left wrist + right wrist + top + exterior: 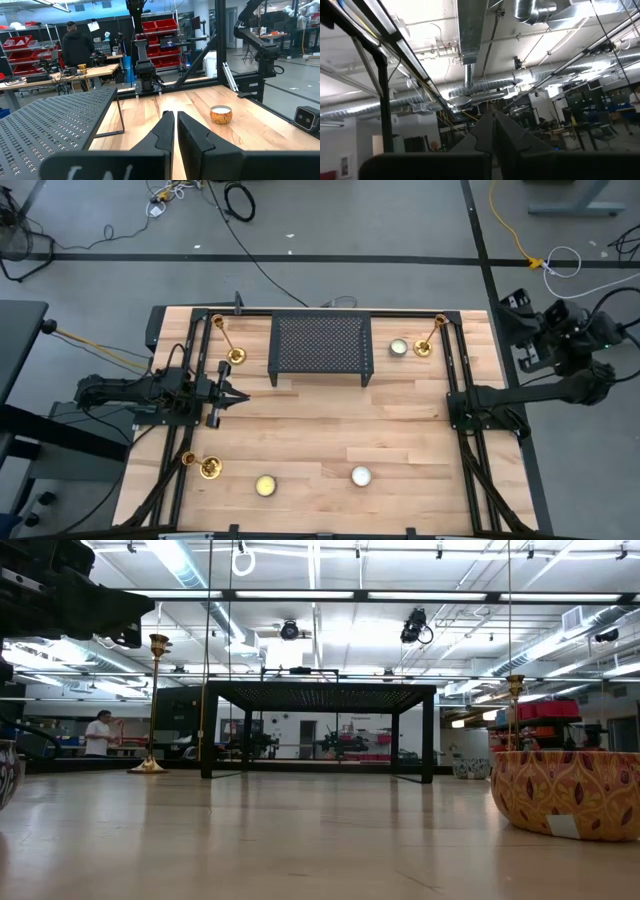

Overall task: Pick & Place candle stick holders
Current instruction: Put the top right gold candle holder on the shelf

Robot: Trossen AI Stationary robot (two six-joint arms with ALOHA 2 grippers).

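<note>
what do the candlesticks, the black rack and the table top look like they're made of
Candlesticks: probably brass or brass-plated metal, polished; they gleam gold and their thin stems stay straight. Black rack: likely painted or powder-coated metal; its top is perforated mesh on thin straight legs, with a matte dark finish. Table top: wood, looks like butcher block; pale planks with visible grain and a slight sheen.

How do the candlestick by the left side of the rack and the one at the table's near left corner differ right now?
The candlestick beside the rack stands right by the black mesh rack, its base off to the side of the left gripper; the near-left candlestick stands far from the rack, with a yellow candle bowl as neighbour. Both are upright, gold, and untouched.
</note>
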